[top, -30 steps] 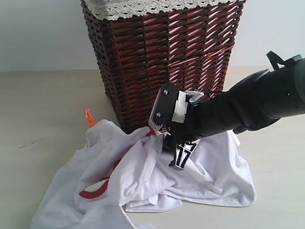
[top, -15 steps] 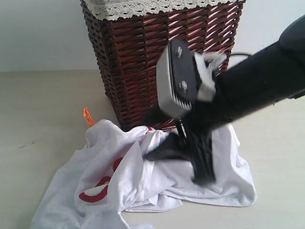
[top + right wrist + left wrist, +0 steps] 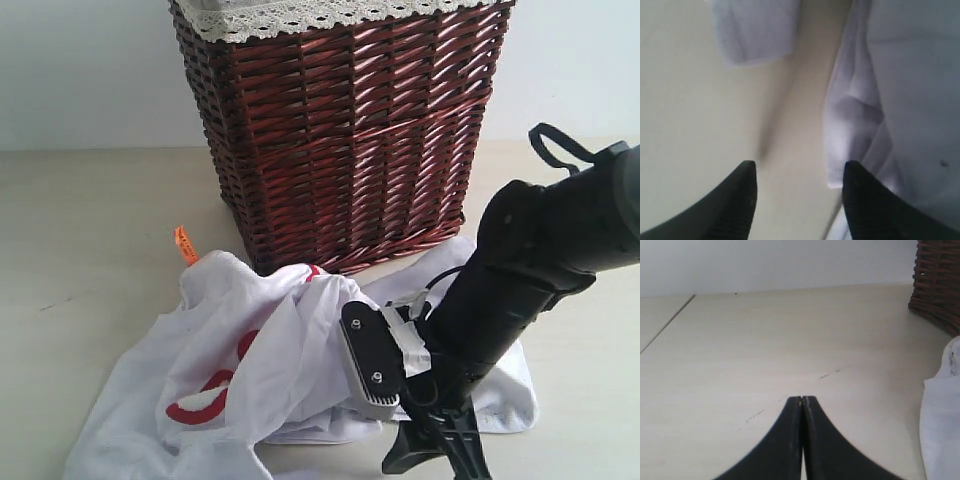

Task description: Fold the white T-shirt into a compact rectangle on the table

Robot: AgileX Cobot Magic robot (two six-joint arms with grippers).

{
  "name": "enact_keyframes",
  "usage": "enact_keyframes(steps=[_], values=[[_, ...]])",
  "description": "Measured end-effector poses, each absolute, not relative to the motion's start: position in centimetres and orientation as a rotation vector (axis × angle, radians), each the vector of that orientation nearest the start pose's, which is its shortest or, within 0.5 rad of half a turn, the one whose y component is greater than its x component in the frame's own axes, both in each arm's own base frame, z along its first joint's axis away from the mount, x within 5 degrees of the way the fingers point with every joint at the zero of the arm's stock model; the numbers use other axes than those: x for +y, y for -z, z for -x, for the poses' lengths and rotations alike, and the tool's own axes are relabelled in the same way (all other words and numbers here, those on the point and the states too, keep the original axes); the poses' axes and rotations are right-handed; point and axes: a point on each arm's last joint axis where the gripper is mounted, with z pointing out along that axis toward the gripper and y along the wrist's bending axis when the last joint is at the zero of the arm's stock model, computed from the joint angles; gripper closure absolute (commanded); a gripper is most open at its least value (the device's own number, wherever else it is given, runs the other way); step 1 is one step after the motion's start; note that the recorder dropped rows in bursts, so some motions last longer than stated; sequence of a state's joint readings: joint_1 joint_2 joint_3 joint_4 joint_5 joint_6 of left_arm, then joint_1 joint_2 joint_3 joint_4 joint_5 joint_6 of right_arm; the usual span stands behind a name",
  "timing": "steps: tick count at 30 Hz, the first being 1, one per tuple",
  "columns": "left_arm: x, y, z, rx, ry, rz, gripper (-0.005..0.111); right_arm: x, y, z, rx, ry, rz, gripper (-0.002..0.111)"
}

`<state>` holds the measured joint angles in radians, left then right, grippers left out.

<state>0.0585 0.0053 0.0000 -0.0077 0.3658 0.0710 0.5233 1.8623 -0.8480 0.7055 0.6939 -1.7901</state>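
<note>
Exterior view: the right gripper (image 3: 435, 458) is being held parted and empty over the table (image 3: 80, 220), at 5 o'clock of the white T-shirt (image 3: 270, 370), which is lying crumpled (red lettering showing) with the wicker basket (image 3: 340, 150) at its 12 o'clock.
Left wrist view: the left gripper (image 3: 802, 399) is being held clenched on nothing.
Right wrist view: a shirt edge is being shown just beside one fingertip.

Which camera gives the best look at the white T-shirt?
The exterior view: the white T-shirt lies crumpled before the wicker basket, red lettering showing. The left wrist view catches only one edge; the right wrist view shows blurred folds.
</note>
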Motion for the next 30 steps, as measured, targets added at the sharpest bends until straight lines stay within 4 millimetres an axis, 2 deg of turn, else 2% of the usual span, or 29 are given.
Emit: enact_keyframes(steps=[6, 11, 13, 18, 25, 30], values=[[0.3, -18.0, -5.3, 1.855, -0.082, -0.007, 0.107, 18.1, -10.4, -24.4, 1.89, -0.467, 2.104, 0.06], [0.3, -18.0, -5.3, 1.855, -0.082, -0.007, 0.107, 18.4, -10.0, -24.7, 1.925, -0.481, 2.045, 0.082], [0.3, -18.0, -5.3, 1.855, -0.082, -0.007, 0.107, 18.4, -10.0, -24.8, 1.927, -0.481, 2.037, 0.085], [0.3, -18.0, -5.3, 1.855, -0.082, -0.007, 0.107, 18.5, -10.5, -24.7, 1.912, -0.488, 2.044, 0.085], [0.3, -18.0, -5.3, 1.855, -0.082, -0.007, 0.107, 17.8, -14.0, -24.2, 1.819, -0.393, 2.085, 0.085], [0.3, -18.0, -5.3, 1.855, -0.082, -0.007, 0.107, 17.1, -13.6, -24.3, 1.833, -0.315, 2.166, 0.081]])
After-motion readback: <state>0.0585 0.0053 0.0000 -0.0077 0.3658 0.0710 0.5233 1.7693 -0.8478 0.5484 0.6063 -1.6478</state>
